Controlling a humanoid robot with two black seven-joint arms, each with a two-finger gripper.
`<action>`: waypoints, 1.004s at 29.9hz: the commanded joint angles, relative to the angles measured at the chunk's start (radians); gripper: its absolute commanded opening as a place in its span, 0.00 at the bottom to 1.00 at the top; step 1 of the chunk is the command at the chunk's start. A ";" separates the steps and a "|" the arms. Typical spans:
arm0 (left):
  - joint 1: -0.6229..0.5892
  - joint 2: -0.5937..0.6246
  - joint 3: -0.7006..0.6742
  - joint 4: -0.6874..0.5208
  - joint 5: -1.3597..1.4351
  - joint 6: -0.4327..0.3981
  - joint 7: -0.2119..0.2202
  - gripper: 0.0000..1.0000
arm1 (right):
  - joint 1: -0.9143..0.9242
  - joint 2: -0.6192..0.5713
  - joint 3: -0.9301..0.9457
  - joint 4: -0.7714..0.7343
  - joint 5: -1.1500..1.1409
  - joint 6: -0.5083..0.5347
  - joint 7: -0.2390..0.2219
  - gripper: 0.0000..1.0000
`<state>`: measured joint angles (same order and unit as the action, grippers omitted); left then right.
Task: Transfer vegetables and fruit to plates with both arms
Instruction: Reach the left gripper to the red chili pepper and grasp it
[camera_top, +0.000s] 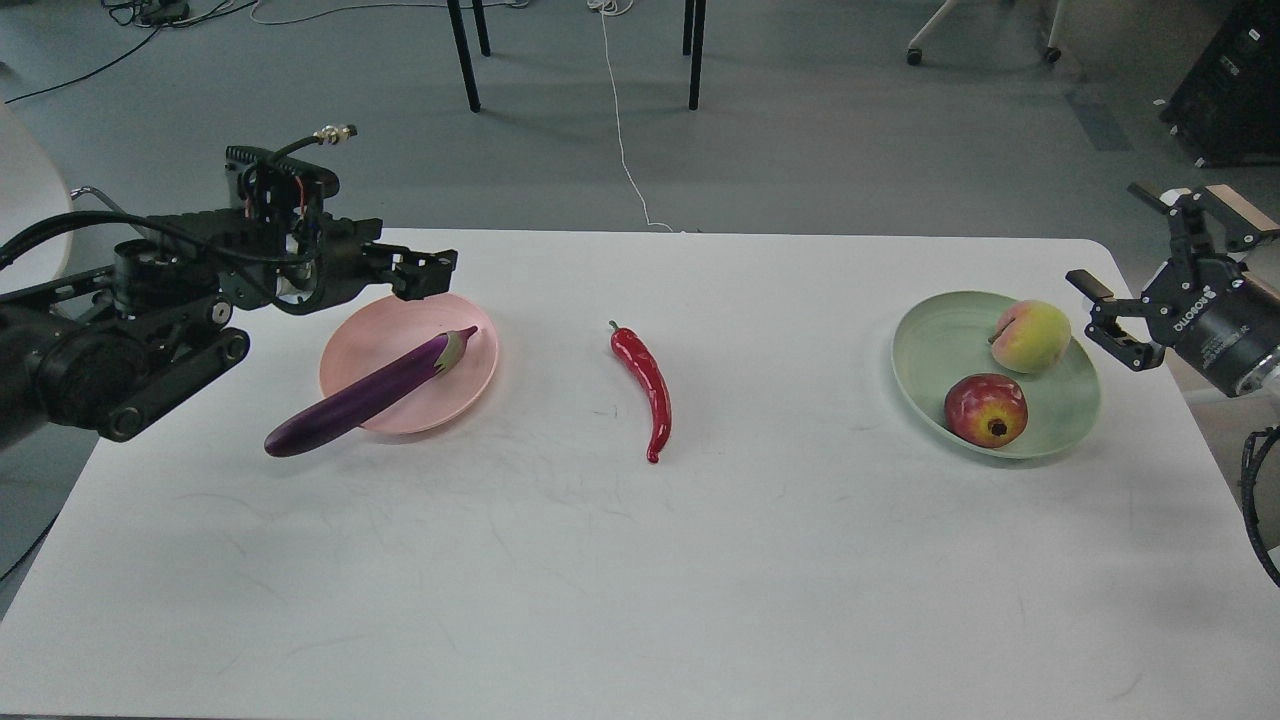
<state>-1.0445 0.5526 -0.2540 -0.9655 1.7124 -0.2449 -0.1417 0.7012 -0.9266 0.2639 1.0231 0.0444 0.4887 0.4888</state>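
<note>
The purple eggplant (370, 393) lies across the pink plate (410, 362), its cap on the plate and its tail sticking out over the table at the lower left. My left gripper (432, 273) hovers above the plate's far rim, empty; its fingers cannot be told apart. The red chili pepper (645, 385) lies on the table at the centre. The peach (1030, 336) and the pomegranate (986, 409) sit in the mint green plate (935, 350). My right gripper (1120, 300) is open and empty just right of that plate.
The white table (640, 560) spans the view, with bare surface in front. Chair legs (462, 50) and a white cable (620, 110) are on the floor beyond. A white chair (30, 210) stands at the far left.
</note>
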 joint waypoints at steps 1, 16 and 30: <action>-0.055 -0.072 0.009 -0.081 -0.034 -0.005 0.002 0.98 | 0.000 0.000 0.000 0.000 0.000 0.000 0.000 0.97; 0.015 -0.451 0.107 0.019 -0.027 -0.025 0.122 0.98 | -0.020 -0.054 0.000 0.009 0.000 0.000 0.000 0.97; 0.083 -0.487 0.111 0.145 -0.079 0.039 0.293 0.98 | -0.022 -0.060 0.000 0.023 0.000 0.000 0.000 0.97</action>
<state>-0.9652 0.0718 -0.1429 -0.8504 1.6582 -0.2060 0.1264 0.6795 -0.9865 0.2637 1.0452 0.0445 0.4887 0.4884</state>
